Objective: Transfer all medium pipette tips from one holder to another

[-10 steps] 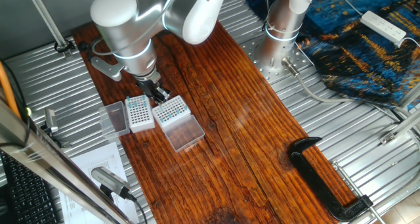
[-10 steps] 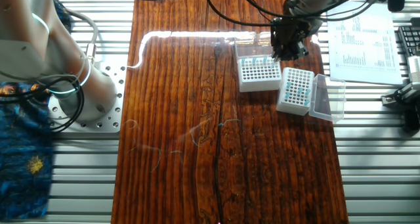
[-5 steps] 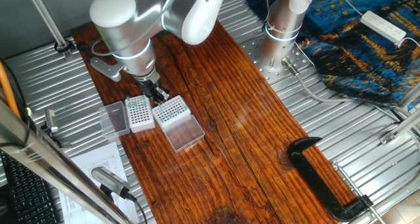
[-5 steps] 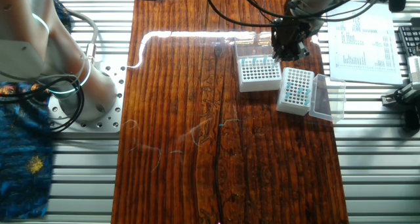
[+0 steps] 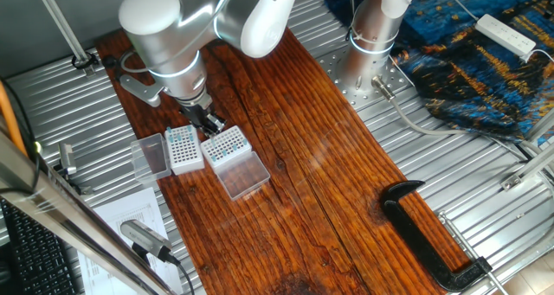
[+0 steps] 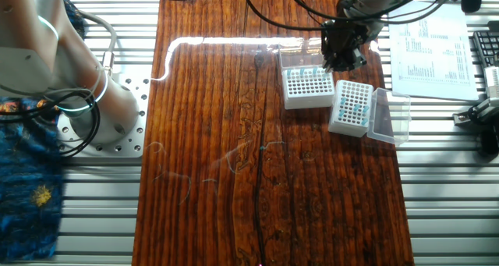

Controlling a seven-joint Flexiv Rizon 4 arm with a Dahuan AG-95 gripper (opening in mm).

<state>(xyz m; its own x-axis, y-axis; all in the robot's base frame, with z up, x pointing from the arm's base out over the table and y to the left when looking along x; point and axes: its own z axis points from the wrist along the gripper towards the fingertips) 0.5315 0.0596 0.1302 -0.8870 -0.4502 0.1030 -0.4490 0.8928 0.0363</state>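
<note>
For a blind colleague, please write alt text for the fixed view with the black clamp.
A silver robot arm holds its pincer low over two small pipette tip racks with open lids on a wooden table. A black clamp lies far away.

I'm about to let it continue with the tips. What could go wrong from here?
The gripper hangs low at the far edges of both racks, so a sideways move could likely knock the clear-sided rack or the white-sided rack. The two racks stand close together, and the white-sided rack lies skewed, so hole alignment may be off.

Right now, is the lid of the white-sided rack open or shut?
Open. The smoky lid lies folded back flat beside the white-sided rack, and its grid top is uncovered.
</note>
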